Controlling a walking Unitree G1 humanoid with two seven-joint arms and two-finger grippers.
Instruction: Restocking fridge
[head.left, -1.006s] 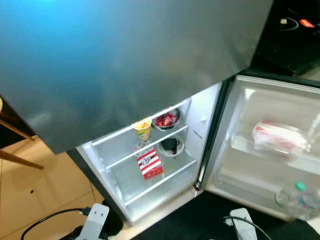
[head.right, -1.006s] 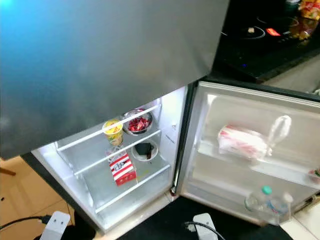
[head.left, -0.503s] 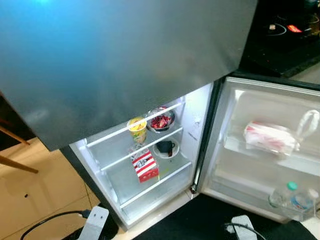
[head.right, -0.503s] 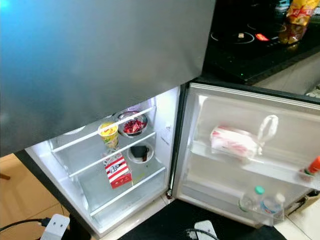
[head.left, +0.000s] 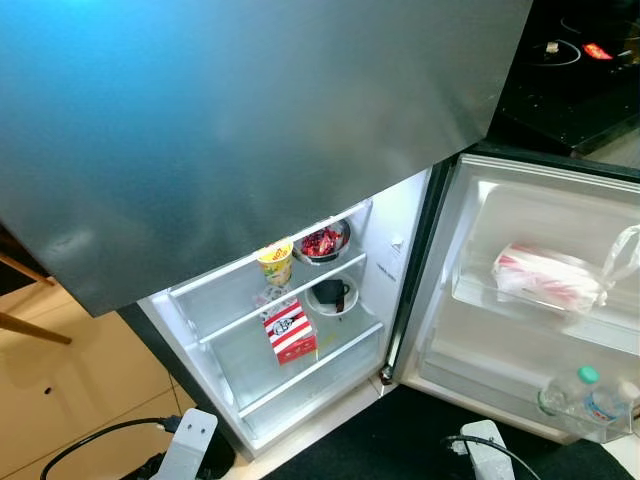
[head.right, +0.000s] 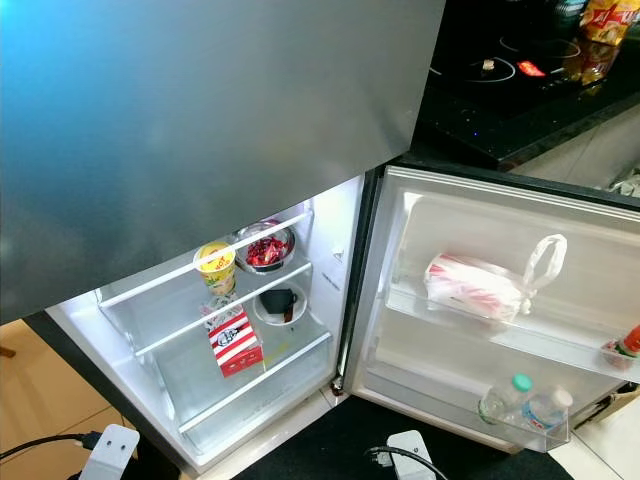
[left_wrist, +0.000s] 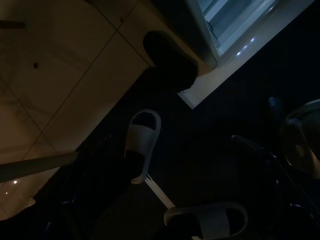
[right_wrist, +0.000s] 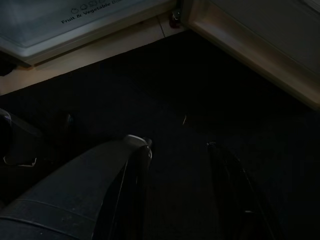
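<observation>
The fridge (head.left: 250, 150) stands before me with its grey upper door closed and its lower door (head.right: 500, 240) swung open to the right. On the lit shelves sit a yellow cup (head.left: 275, 262), a steel bowl of red pieces (head.left: 323, 242), a white bowl holding something dark (head.left: 332, 294) and a red-and-white striped box (head.left: 289, 331). The door racks hold a red-and-white pack in a clear bag (head.right: 475, 287) and water bottles (head.right: 525, 405). My right gripper (right_wrist: 176, 145) hangs open over the dark mat with nothing in it. My left arm (head.left: 188, 448) hangs idle at the lower left.
A dark mat (head.left: 400, 440) lies in front of the fridge, with tan floor tiles (head.left: 70, 390) to the left. A black hob with lit red controls (head.right: 520, 70) sits on the counter at the upper right. Wooden furniture legs (head.left: 30, 325) stand at the far left.
The whole view has shifted a little as the camera moved. Nothing in the fridge or on its door has changed place.
</observation>
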